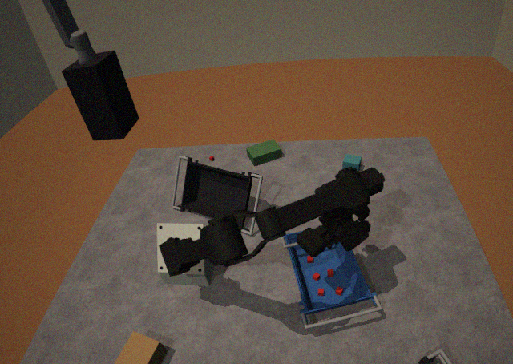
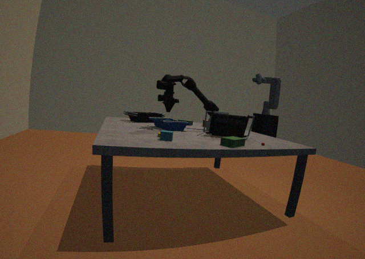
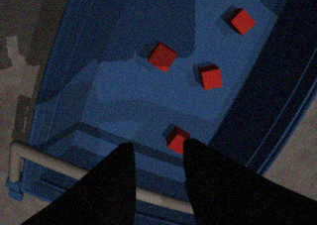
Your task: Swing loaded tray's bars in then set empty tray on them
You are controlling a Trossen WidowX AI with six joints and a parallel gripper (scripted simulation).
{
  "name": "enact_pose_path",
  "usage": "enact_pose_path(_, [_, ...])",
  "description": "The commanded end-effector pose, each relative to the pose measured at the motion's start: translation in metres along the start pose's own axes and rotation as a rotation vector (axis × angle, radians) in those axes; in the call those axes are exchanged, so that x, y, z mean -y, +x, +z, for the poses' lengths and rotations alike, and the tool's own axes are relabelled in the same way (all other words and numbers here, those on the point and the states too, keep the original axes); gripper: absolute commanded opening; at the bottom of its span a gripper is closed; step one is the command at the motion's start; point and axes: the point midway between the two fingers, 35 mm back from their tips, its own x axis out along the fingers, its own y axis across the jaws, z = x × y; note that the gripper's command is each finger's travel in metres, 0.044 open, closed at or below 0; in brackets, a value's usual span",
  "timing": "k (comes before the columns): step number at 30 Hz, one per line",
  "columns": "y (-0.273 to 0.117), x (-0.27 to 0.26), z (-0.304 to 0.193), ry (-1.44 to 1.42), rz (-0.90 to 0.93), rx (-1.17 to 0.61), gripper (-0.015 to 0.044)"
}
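Note:
The loaded blue tray stands level, with several small red blocks on its floor. Its far wire bar lies in across the top, just inside the far end; the arm hides most of it in the top view. Its near bar is swung out past the near end. My gripper is slightly open and empty, pointing down above the tray's far part. An empty black tray looks steeply tilted, its bars outside its ends.
Another black tray stands beyond the blue one in the exterior view; its contents are hidden. A green block, a teal block, a loose red block and a tan block lie around. The pale box is near the arm base.

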Motion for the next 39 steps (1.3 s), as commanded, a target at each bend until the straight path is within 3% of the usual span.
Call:
enact_pose_path(1, [0.002,0.029,0.064,0.836,0.029,0.014,0.0087])
enact_pose_path(18, [0.014,0.09,0.14,1.992,0.045,0.056,0.0087])
enact_pose_path(39, [0.028,0.092,0.144,2.031,0.046,0.058,0.0087])
